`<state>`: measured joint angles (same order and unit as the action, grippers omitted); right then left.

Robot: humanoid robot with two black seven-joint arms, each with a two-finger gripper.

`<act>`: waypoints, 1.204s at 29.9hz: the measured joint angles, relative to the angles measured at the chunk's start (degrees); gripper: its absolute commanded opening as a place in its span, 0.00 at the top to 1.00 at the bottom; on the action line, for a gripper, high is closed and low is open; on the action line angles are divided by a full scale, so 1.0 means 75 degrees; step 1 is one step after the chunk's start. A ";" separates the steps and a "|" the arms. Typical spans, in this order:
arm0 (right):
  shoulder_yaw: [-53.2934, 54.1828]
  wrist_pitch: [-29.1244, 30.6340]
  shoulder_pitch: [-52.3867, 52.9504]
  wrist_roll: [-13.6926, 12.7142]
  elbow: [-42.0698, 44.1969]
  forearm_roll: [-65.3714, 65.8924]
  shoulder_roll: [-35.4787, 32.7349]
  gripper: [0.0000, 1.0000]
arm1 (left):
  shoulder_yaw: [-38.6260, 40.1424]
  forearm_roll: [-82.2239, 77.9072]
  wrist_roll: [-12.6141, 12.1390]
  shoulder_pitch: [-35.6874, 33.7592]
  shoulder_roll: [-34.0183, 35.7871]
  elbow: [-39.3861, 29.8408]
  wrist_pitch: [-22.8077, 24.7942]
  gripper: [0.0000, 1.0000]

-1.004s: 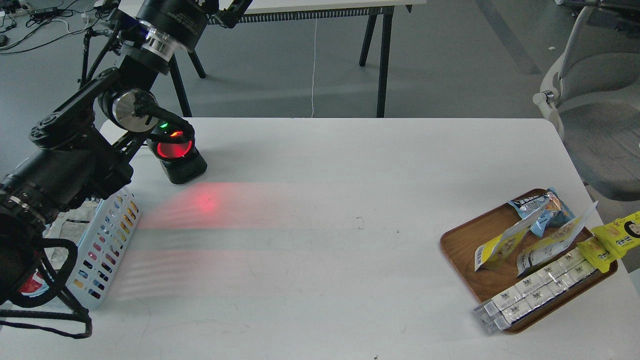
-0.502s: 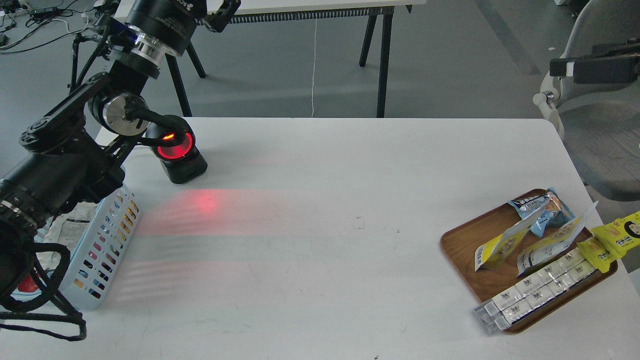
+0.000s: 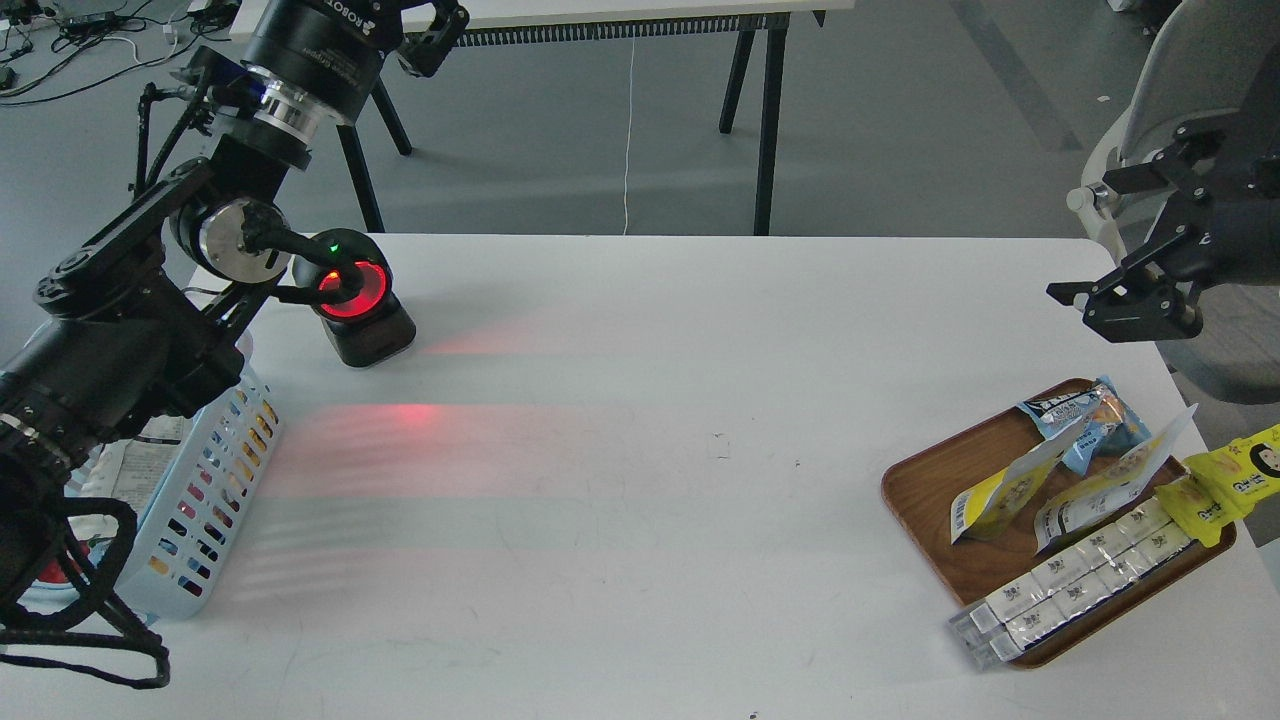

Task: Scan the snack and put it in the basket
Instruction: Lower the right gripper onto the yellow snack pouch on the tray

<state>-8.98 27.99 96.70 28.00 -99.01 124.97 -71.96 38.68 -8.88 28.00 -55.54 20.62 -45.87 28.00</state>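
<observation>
Two yellow snack pouches with white barcode ends lie on the brown wooden tray point(image 3: 925, 480) at the right; the nearer-left one is the snack point(image 3: 1003, 492), the other point(image 3: 1105, 485) lies beside it. The light blue basket point(image 3: 205, 490) stands at the table's left edge, partly hidden by my left arm, with packets inside. My right gripper point(image 3: 1095, 240) hangs open and empty above the table's right edge, behind the tray and well above it. My left gripper point(image 3: 428, 35) is out of view.
A black scanner point(image 3: 358, 310) with a glowing red window stands at the back left and casts red light on the white table point(image 3: 640, 420). The tray also holds a blue packet point(image 3: 1085, 420), bright yellow packets point(image 3: 1225, 485) and white boxes point(image 3: 1075, 580). A grey chair point(image 3: 1200, 100) stands at the right.
My right gripper has come into view at the right and moved down and left toward the tray. My left arm has drifted slightly left. The snacks have not moved.
</observation>
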 measured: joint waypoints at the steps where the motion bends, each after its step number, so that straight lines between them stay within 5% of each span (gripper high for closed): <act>1: -0.0007 0.0000 0.0004 0.0000 -0.0021 0.0003 -0.0008 0.00 | 0.0000 0.0000 0.0000 0.0005 0.0000 0.0000 0.0000 0.00; 22: -0.1026 0.0002 -0.0042 -0.0002 -0.0036 0.0003 -0.0832 0.00 | -0.0026 0.0000 0.0000 0.0009 0.0000 -0.0001 0.0000 0.00; 36: -0.2360 0.0002 -0.0040 -0.0001 0.0097 0.0004 0.0084 0.01 | -0.0014 -0.0010 0.0000 0.0099 -0.0072 0.0011 0.0000 0.00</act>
<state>-26.68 28.00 96.40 27.99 -98.29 125.00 -71.33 38.57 -8.96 28.00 -54.80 20.08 -45.79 28.00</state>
